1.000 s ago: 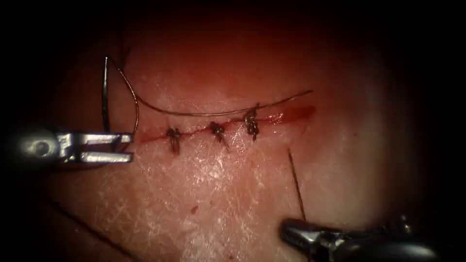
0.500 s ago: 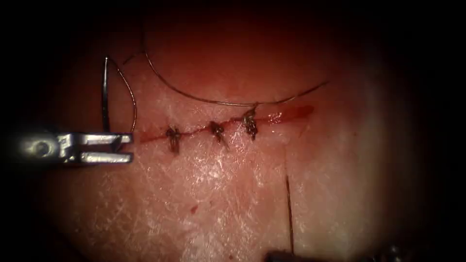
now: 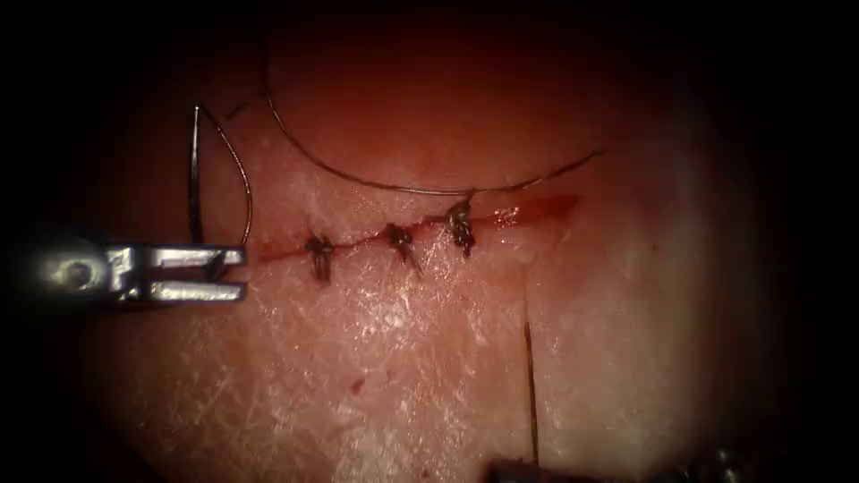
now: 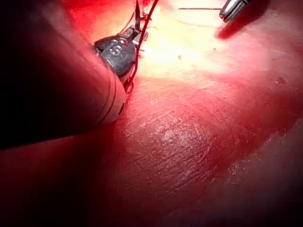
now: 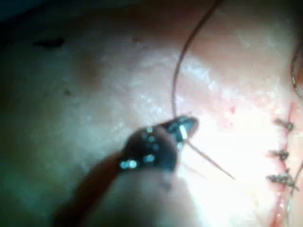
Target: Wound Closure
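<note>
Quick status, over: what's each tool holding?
Left tool grips needle near its end, clear of the tissue. Right tool holds thread.

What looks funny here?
The cut gapes unstitched at its right end, red fluid in it, past three stitches. Left hand holds the needle by one end, out of the tissue; right hand holds thread.

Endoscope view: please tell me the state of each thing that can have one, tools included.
Left tool: shut on the needle, near its lower end.
Needle: upright, out of the tissue, left of the cut.
Right tool: shut on the thread.
Thread: a loose arc above the cut.
Cut: right end open, with red fluid.
Stitches: three, tied.
</note>
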Tool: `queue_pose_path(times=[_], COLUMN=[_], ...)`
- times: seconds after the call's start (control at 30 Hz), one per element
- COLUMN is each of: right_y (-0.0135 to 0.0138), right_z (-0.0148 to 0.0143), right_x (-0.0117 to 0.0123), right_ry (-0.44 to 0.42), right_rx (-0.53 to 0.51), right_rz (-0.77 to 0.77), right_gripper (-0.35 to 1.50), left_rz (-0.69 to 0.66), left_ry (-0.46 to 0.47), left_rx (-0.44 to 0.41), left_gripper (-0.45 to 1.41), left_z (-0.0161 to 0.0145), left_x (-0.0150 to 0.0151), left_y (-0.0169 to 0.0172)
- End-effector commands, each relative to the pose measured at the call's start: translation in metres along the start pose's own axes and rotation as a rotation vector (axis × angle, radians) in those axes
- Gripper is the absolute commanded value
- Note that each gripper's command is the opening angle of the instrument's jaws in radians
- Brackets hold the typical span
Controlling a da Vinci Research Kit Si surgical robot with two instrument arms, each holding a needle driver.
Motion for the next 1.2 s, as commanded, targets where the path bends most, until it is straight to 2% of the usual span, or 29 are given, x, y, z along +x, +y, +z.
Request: queue_pose_path(times=[0.03, 0.2, 0.33, 0.37, 0.43, 0.47, 0.53, 0.83, 1.13, 1.2], right_y=[-0.0006, -0.0004, -0.0001, 0.0, 0.0002, 0.0003, 0.0004, 0.0004, 0.0004, 0.0005], right_z=[0.0007, 0.0008, 0.0009, 0.001, 0.0012, 0.0012, 0.001, 0.0001, -0.0024, -0.0028], right_x=[0.0001, -0.0002, -0.0007, -0.001, -0.0012, -0.0015, -0.0017, -0.0027, -0.0042, -0.0043], right_ry=[0.005, 0.01, 0.023, 0.034, 0.04, 0.043, 0.046, 0.042, 0.066, 0.083], right_rx=[-0.002, -0.013, -0.073, -0.097, -0.118, -0.15, -0.168, -0.173, -0.159, -0.147], right_rz=[0.002, 0.003, 0.008, 0.009, 0.011, 0.014, 0.015, 0.039, 0.137, 0.16], right_gripper=[-0.35, -0.35, -0.32, 0.12, 0.69, 1.09, 1.23, 1.3, 1.31, 1.38], left_rz=[0.0, 0.0, 0.0, 0.001, 0.002, 0.002, 0.003, 0.003, 0.003, 0.003], left_ry=[0.001, 0.001, 0.0, -0.003, -0.004, -0.005, -0.005, -0.004, -0.004, -0.004], left_rx=[0.0, 0.0, 0.001, 0.001, -0.002, -0.002, -0.002, -0.002, -0.002, -0.003], left_gripper=[-0.45, -0.45, -0.45, -0.45, -0.45, -0.45, -0.45, -0.45, -0.45, -0.45], left_z=[0.0009, 0.001, 0.001, 0.0011, 0.0013, 0.0014, 0.0014, 0.0016, 0.0016, 0.0016], left_x=[-0.0005, -0.0005, -0.0005, -0.0006, -0.0006, -0.0007, -0.0008, -0.0008, -0.0008, -0.0008], left_y=[0.0001, 0.0001, 0.0001, 0.0002, 0.0002, 0.0002, 0.0002, 0.0003, 0.0003, 0.0003])
